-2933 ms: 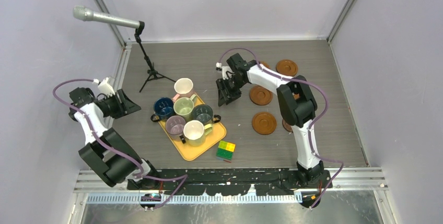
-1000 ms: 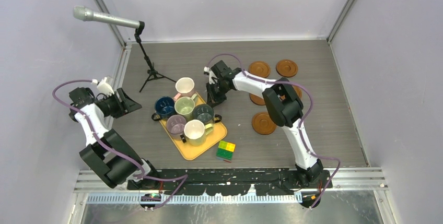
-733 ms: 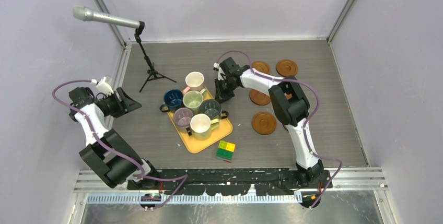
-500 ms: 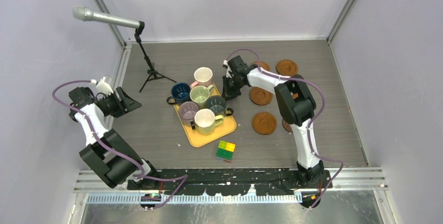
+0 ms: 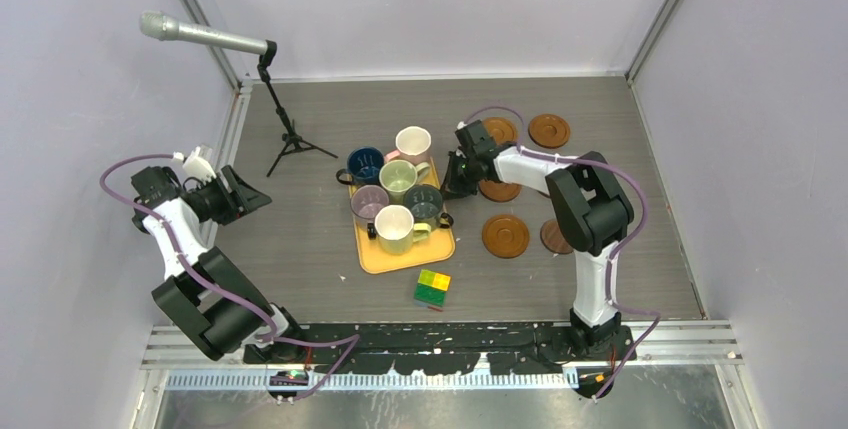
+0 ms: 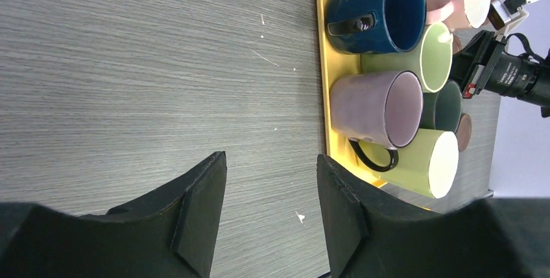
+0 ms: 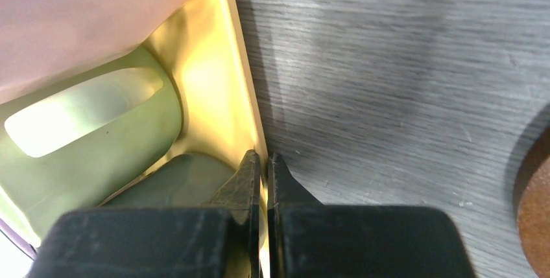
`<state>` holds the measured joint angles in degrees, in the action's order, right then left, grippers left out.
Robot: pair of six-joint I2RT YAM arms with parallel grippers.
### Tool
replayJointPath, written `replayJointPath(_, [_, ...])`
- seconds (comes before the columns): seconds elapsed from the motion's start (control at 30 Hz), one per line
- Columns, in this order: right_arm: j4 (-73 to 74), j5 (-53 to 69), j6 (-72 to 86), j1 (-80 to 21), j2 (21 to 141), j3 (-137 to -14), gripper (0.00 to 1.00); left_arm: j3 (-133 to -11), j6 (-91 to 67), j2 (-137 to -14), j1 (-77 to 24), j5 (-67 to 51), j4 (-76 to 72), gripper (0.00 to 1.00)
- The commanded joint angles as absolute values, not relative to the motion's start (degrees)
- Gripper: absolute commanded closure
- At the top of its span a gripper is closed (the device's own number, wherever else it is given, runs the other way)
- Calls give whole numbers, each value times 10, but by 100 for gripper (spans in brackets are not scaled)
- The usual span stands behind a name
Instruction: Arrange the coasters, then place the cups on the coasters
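Pinching the tray (image 7: 211, 64) at its rim, right claw (image 7: 261, 161) sits near coasters (image 5: 505, 235) — left claw (image 6: 271, 161) half-open above table (image 6: 130, 64).

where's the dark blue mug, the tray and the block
dark blue mug (image 5: 366, 164): top external view, inside its mouth
tray (image 5: 408, 260): top external view, bare near rim
block (image 5: 433, 288): top external view, top face

Grey table (image 5: 300, 249) bears tray (image 5: 385, 262), coasters (image 5: 505, 235), yellow-green block (image 5: 433, 288) and microphone stand (image 5: 290, 141).

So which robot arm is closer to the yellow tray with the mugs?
Right. The right gripper is shut on the tray at its right rim; the left gripper hangs open, well off to its left.
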<state>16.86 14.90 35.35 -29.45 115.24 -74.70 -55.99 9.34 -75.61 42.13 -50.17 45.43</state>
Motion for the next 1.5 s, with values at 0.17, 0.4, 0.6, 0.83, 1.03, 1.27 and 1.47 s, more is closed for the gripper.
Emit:
replayJointPath(0.17, [151, 164, 434, -295, 1117, -710, 100, -561, 85, -730, 424, -522, 443, 44])
replayJointPath(0.4, [164, 177, 396, -282, 1092, -730, 74, -565, 99, -725, 423, -522, 459, 40])
replayJointPath(0.6, [212, 205, 341, -253, 1064, -765, 54, -583, 128, -704, 417, -511, 474, 32])
replayJointPath(0.83, [283, 231, 235, -249, 1007, -805, 32, -658, 190, -683, 370, -466, 549, 0])
replayJointPath(1.03, [391, 244, 76, -229, 952, -825, 18, -704, 231, -687, 262, -373, 626, 0])
replayJointPath(1.27, [480, 273, -35, -262, 915, -807, 17, -656, 194, -646, 128, -294, 599, 0])
replayJointPath(1.47, [477, 169, -65, -354, 922, -789, 17, -613, 112, -624, 60, -222, 549, 0])
